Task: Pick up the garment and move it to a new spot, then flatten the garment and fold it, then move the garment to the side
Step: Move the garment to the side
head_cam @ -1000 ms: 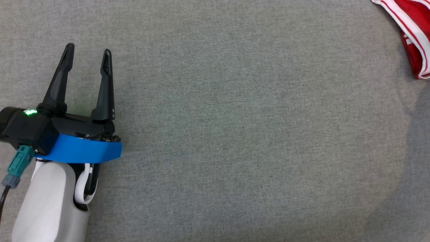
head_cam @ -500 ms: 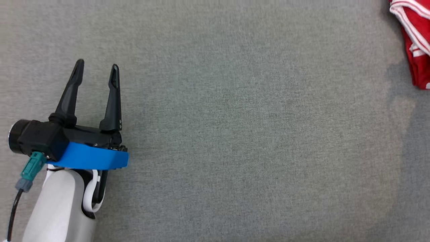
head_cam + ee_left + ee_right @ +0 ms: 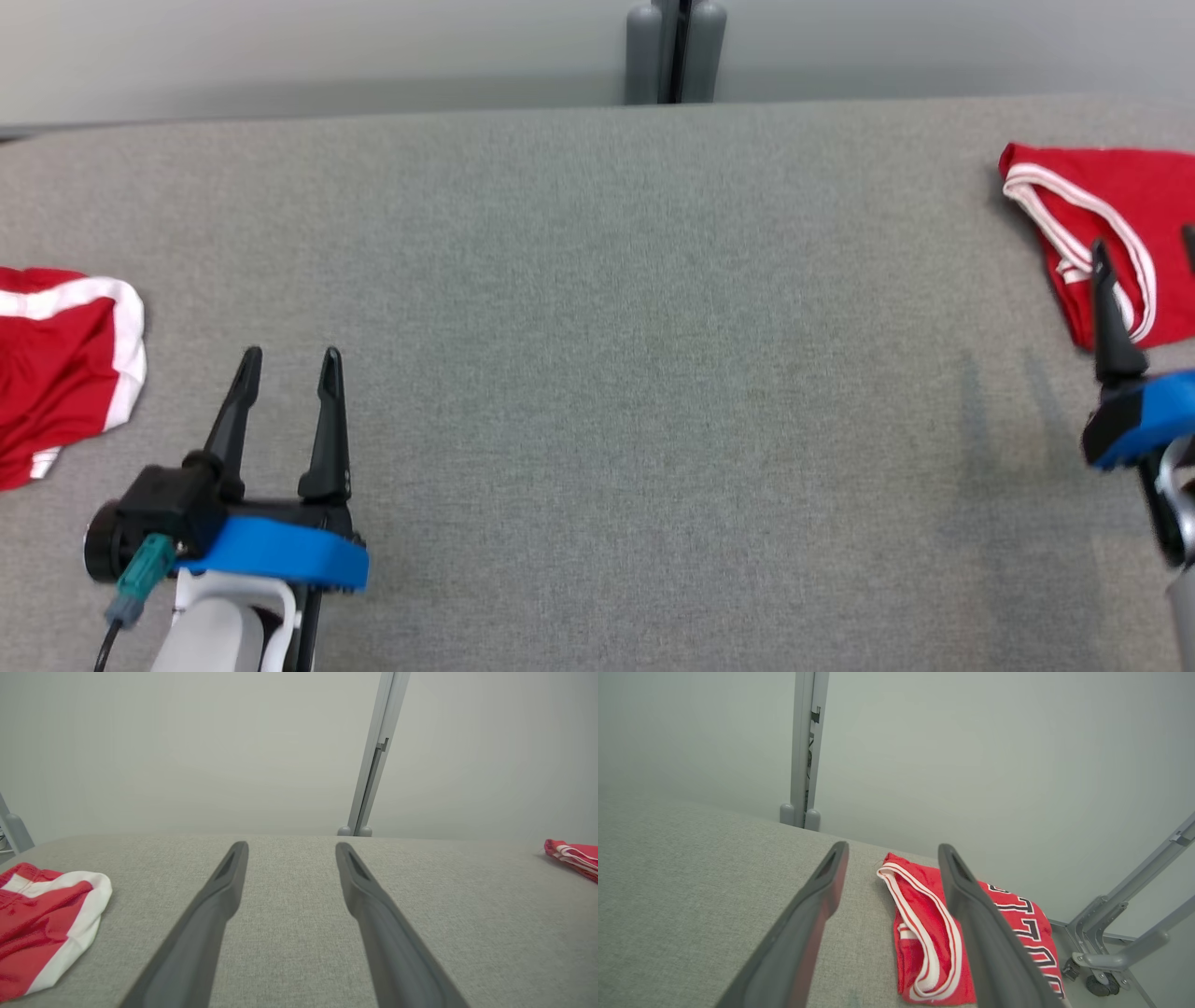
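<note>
Your head view cuts off the right gripper (image 3: 1146, 245) and part of the folded red garment (image 3: 1111, 187) at the right end of the grey table (image 3: 597, 280). The right wrist view shows those fingers spread and empty, the garment just beyond them, its lettering half hidden behind one finger. Your left gripper (image 3: 290, 357) is spread and empty too, with a second red garment (image 3: 56, 373) to its left, cut by the frame.

Garment (image 3: 1120, 196) at right end of table (image 3: 597, 327)
</note>
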Motion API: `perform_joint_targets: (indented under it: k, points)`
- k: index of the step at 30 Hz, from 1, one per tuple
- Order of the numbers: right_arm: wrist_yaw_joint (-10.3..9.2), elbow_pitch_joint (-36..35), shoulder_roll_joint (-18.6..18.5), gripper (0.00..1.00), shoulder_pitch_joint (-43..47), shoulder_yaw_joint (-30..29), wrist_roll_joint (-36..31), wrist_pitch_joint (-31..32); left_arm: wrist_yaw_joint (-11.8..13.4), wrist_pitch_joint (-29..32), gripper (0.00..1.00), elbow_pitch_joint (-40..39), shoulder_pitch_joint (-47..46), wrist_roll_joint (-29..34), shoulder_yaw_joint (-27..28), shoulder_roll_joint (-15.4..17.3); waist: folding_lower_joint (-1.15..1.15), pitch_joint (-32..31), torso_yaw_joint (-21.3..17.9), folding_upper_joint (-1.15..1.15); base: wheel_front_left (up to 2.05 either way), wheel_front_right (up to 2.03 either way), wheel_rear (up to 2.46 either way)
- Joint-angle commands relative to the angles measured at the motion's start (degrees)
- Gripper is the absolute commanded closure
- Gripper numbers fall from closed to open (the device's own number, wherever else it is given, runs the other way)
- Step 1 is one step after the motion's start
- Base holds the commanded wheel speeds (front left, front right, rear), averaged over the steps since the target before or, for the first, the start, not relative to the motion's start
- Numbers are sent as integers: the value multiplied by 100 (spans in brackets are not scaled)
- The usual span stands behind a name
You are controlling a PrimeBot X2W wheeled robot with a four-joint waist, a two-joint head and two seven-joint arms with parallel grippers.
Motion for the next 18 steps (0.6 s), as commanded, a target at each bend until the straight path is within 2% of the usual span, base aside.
perform_joint_targets:
  k: [1,10,18]
  points:
    - [-1,-173,115,0,250,1,90,16,37,-24,0,3,102,-5,46,-3,2,-197,-95,2,0,0,0]
    - [-1,-1517,897,0,1678,-141,426,365,114,-47,0,75,735,7,130,-62,2,-852,-4,2,0,0,0]
    - [-1,-2137,1414,0,2533,-320,365,494,166,-48,0,-38,1176,75,228,-155,2,-1247,-30,2,0,0,0]
